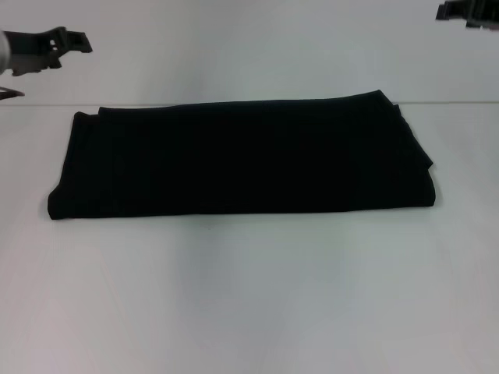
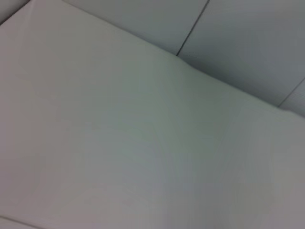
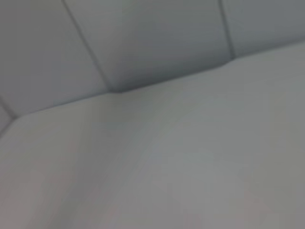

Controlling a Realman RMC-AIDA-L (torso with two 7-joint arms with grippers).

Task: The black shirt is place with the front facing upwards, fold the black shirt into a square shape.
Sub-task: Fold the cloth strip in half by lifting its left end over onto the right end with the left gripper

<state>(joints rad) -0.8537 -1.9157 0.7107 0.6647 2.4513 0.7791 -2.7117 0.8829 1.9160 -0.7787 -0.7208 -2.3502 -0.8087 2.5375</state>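
Already the black shirt (image 1: 242, 156) lies as a long band, so we next fold one end across; our grippers are empty, but whether they are open or closed we cannot tell.

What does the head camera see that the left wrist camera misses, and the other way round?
Only the head view shows the black shirt, folded into a wide rectangle on the white table, with the left end effector raised at the far left and the right end effector at the far right, both clear of the cloth. Unlike the head view, the left wrist view shows grey wall panels with seams behind the table edge. Both share the bare white tabletop.
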